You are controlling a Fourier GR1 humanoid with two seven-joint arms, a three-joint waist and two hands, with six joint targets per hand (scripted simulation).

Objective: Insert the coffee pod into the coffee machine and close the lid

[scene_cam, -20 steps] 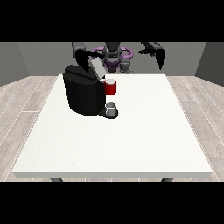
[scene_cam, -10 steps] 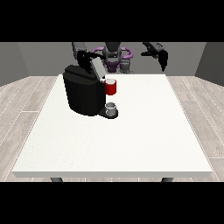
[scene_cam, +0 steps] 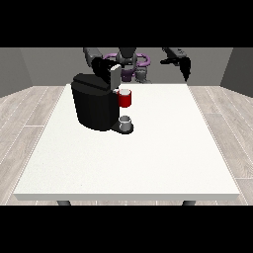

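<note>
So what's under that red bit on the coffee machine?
A small grey cup stands on the machine's base, beneath the red part. Inside the coffee machine cannot be seen.

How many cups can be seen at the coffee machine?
1: a small grey cup stands on the base of the black coffee machine, below the red part. Others may be hidden behind it.

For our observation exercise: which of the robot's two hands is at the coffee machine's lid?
The hand at the view's left, by the raised lid; the hand at the view's right hangs away from the coffee machine.
</note>
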